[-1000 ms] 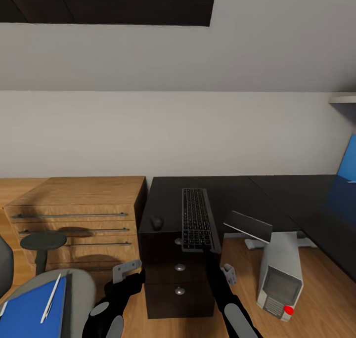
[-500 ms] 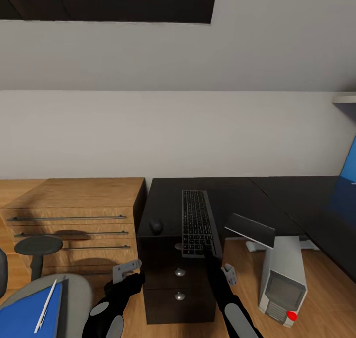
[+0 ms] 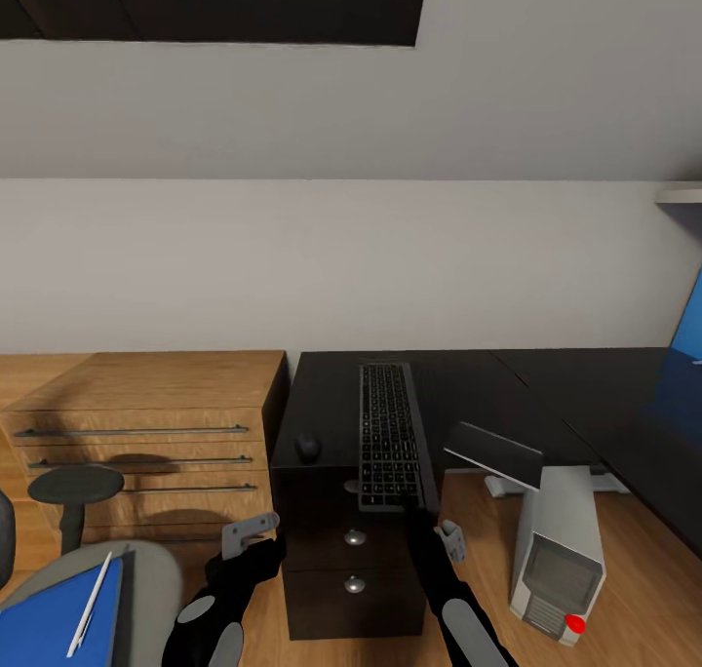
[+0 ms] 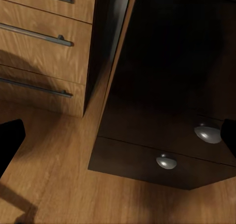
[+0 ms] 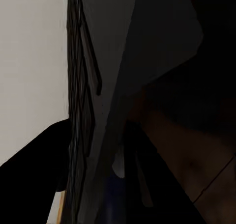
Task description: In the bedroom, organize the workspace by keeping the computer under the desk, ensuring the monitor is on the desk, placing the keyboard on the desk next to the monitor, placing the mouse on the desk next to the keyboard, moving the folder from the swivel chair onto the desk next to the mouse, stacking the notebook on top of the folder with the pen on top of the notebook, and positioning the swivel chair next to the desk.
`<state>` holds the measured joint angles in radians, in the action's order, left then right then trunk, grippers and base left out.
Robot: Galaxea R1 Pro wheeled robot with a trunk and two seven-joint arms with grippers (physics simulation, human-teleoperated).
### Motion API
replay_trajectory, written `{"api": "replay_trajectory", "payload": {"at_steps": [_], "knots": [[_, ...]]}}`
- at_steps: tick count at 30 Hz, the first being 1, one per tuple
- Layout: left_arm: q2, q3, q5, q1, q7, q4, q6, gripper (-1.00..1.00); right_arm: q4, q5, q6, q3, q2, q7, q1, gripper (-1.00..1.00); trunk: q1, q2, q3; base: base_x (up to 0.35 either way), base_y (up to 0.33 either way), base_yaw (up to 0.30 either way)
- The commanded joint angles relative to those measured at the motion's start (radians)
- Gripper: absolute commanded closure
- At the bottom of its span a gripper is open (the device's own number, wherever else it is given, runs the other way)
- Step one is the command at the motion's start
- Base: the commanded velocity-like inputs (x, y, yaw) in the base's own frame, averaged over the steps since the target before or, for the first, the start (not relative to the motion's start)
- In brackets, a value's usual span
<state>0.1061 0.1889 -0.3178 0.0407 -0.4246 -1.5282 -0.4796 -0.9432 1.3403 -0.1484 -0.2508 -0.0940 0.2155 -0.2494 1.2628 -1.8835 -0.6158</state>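
Head view: the keyboard (image 3: 391, 435) is seen held up lengthwise over the black counter (image 3: 468, 384), its near end overhanging the counter's front edge above the drawer unit (image 3: 355, 560). The right hand (image 3: 408, 498) is held at that near end; the keyboard's edge appears pinched between its fingers, though contact is partly hidden. A small dark mouse (image 3: 308, 445) is noted on the counter at 9 o'clock of the keyboard, apart from it. The computer (image 3: 560, 550) stands on the wooden floor at 4 o'clock of the keyboard, beside the counter, with a red dot on its lower front. The monitor (image 3: 493, 452) is seen tilted between the counter edge and the computer. At 8 o'clock, the swivel chair (image 3: 146, 574) carries a blue folder (image 3: 58, 618) with the white pen (image 3: 91, 604) lying on it. The left hand (image 3: 249, 530) is held low in front of the drawer unit; its state cannot be told here. A wooden dresser (image 3: 146, 423) stands at 9 o'clock of the counter.

Left wrist view: the drawer unit (image 4: 172, 111) with two metal knobs and the dresser (image 4: 44, 47) are seen over the floor. The left fingertips (image 4: 10, 145) are spread wide, nothing between them.

Right wrist view: the keyboard (image 5: 81, 101) is seen edge-on, very close; the fingers (image 5: 34, 184) are pressed against it.
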Motion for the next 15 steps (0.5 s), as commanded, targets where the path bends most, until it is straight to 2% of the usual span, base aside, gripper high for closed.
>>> {"api": "replay_trajectory", "payload": {"at_steps": [1,7,15], "knots": [[0.000,0.001,-0.011,0.001,-0.010,-0.001,-0.002,-1.00,0.001,0.013,-0.005,-0.003,0.000,0.004,-0.001,1.00,0.000,-0.001,-0.001,0.000,0.000,0.000],[0.000,0.001,-0.011,0.001,-0.010,-0.001,-0.002,-1.00,0.001,0.011,-0.004,-0.004,0.002,0.005,-0.001,1.00,0.000,-0.001,-0.001,0.000,0.000,0.000],[0.000,0.001,-0.009,0.001,-0.010,-0.001,-0.002,-1.00,-0.002,0.010,-0.003,-0.004,0.003,0.007,-0.001,1.00,-0.031,0.055,0.024,0.000,0.000,0.000]]}}
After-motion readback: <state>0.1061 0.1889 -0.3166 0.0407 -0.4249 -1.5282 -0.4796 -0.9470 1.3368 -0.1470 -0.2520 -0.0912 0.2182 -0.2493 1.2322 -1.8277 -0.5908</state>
